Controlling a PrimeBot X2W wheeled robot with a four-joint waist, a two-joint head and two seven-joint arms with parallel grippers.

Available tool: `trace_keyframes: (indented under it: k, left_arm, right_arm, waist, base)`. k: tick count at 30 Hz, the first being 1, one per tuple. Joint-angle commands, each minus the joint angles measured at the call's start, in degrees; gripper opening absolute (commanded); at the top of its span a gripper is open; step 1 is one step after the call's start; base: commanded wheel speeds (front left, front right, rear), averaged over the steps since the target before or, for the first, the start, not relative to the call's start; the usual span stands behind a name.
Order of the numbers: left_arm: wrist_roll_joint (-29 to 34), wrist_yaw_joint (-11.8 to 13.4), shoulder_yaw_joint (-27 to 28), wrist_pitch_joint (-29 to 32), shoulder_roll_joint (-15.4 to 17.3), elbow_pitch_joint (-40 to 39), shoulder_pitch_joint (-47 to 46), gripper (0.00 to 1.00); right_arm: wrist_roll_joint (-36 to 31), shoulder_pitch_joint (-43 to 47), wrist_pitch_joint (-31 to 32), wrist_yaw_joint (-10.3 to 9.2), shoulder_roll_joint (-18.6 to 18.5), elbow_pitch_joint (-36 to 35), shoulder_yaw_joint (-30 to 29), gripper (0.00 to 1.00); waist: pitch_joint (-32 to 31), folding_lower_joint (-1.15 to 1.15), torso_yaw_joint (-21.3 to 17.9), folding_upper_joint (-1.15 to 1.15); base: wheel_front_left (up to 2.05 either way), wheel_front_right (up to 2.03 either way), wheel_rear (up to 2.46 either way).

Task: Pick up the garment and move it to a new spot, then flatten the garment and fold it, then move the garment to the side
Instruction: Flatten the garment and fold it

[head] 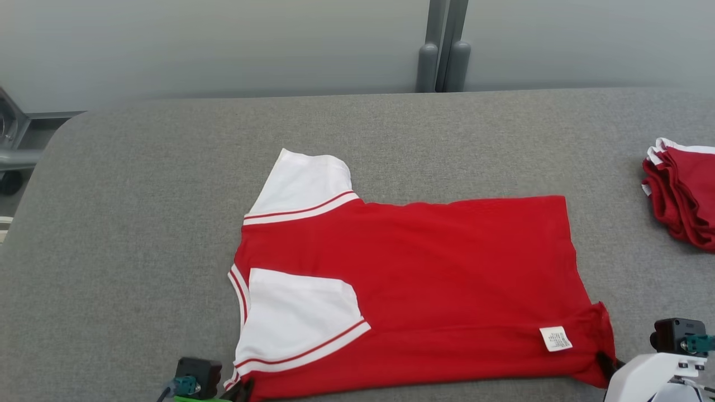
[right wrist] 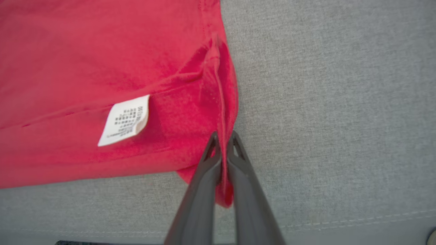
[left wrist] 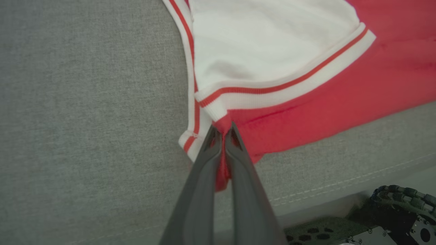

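The garment [head: 424, 279] is a red T-shirt with white sleeves and red-striped trim, spread on the grey table with its neck end to the left. A white care label [head: 556, 339] shows near its lower right corner. My left gripper [head: 244, 389] is shut on the near shoulder corner; in the left wrist view the garment [left wrist: 306, 85] has red cloth pinched between my left gripper's [left wrist: 223, 131] fingers. My right gripper [head: 606, 365] is shut on the near hem corner; in the right wrist view my right gripper [right wrist: 223, 139] clamps a fold of the garment [right wrist: 102, 61].
A stack of folded red and white clothes [head: 684, 195] lies at the table's right edge. The grey padded table [head: 139, 223] has bare room to the left and behind the shirt. Its near edge seam [left wrist: 340, 183] runs close below the grippers.
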Motion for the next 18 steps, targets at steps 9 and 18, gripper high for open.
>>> trace_keyframes:
  k: [9, 18]
  left_arm:
    - [-0.6, -0.5, 0.2, -2.5, 0.1, 2.8, 1.3, 0.2]
    - [-1.4, -1.4, 0.6, -7.0, -1.6, 5.6, 1.7, 1.0]
  right_arm:
    - [-0.3, 4.7, 0.1, -0.09, 1.2, -2.2, -0.6, 0.6]
    - [-2.1, 3.7, -6.4, -0.08, 1.4, -1.8, 0.1, 1.0]
  waist:
    - [-1.2, 0.0, 0.1, 0.0]
    - [-2.5, 0.0, 0.2, 0.0]
  base:
    - [0.0, 0.0, 0.0]
    - [0.0, 0.0, 0.0]
